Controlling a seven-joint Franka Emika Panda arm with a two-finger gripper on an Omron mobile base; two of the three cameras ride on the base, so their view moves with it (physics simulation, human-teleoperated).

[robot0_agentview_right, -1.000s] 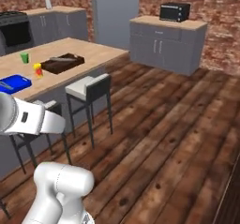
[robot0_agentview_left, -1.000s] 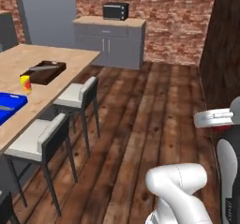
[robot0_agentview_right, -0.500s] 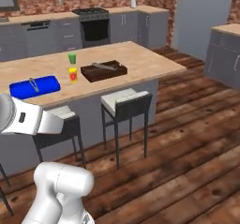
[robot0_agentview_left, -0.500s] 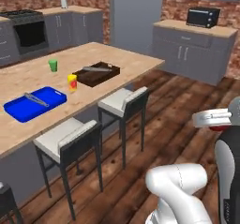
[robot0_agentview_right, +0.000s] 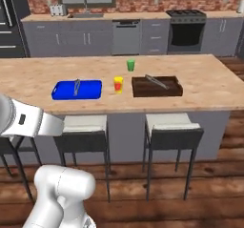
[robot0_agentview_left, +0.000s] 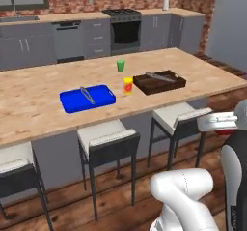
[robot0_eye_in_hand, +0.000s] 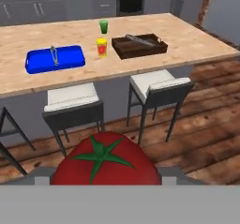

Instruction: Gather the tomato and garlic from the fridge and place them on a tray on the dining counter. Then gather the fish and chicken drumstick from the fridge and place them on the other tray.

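Observation:
A red tomato [robot0_eye_in_hand: 105,164] with a green stem sits between my gripper [robot0_eye_in_hand: 107,177] fingers, close to the camera in the hand view. In the left base view the gripper [robot0_agentview_left: 219,123] hangs at the right edge, with a sliver of the tomato [robot0_agentview_left: 223,133] under it. The dining counter [robot0_agentview_left: 34,97] lies ahead. It carries a blue tray [robot0_agentview_left: 88,98] on the left and a dark brown tray [robot0_agentview_left: 159,81] on the right, each with a thin grey thing in it. The same blue tray [robot0_agentview_right: 76,89] and brown tray [robot0_agentview_right: 157,86] appear in the right base view. Garlic, fish and chicken drumstick are out of view.
A green cup [robot0_agentview_left: 120,65] and a yellow-and-red cup [robot0_agentview_left: 128,86] stand between the trays. Bar stools [robot0_agentview_left: 108,140] line the near side of the counter, one [robot0_agentview_left: 183,119] below the brown tray. Grey cabinets and an oven [robot0_agentview_left: 126,29] run along the back wall.
The whole scene has swung as the base moved: the counter with both trays now lies straight ahead and closer. The tomato stays in the gripper.

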